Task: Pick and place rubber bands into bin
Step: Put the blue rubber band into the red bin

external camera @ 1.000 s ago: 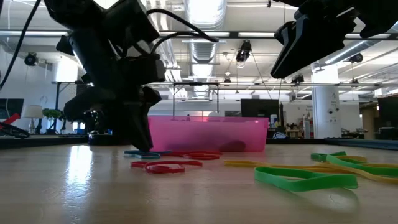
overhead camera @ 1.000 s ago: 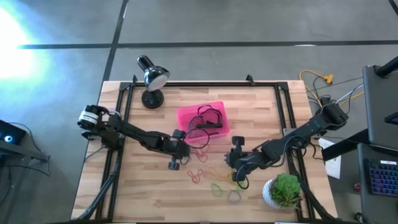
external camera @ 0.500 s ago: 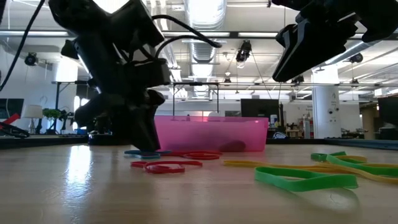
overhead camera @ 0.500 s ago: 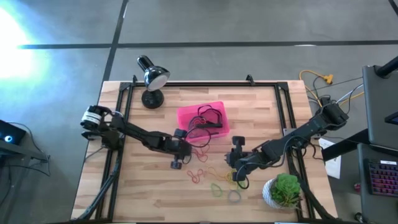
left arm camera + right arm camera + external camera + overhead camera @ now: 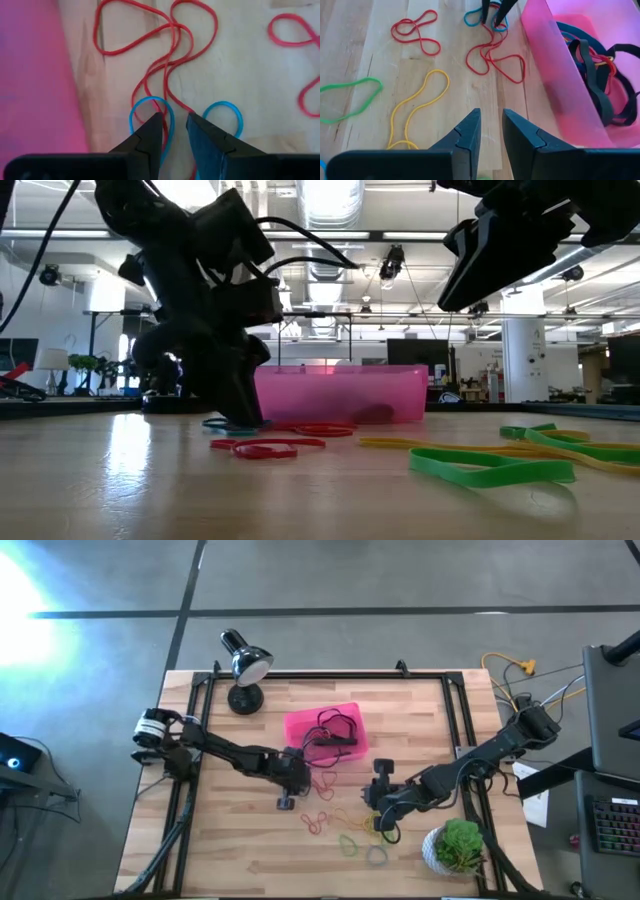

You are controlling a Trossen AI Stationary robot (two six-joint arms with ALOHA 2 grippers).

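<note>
I judge the rubber bands [image 5: 492,52] to be very light, soft and floppy, lying flat on the worktop [image 5: 220,830]. They offer no stiff edge, so the hold must pinch a single strand from above, where it lies clear of its neighbours. Tangled loops will likely drag others along.

Several bands already lie in the bin [image 5: 300,724], which sits mid-worktop toward the far side. The rest are scattered on the worktop near of the bin: red, yellow and green loops, plus a blue band [image 5: 150,107] beside the bin's near wall.

The left pincer [image 5: 172,125] is down at the worktop just near of the bin. Its fingers stand narrowly apart, straddling the spot where the blue band crosses a long red band [image 5: 170,45]. I cannot confirm from the wrist view that any strand is actually clamped; contact looks probable.

The right pincer [image 5: 490,127] hovers above the worktop, near the yellow loop, fingers slightly spread and holding nothing.
</note>
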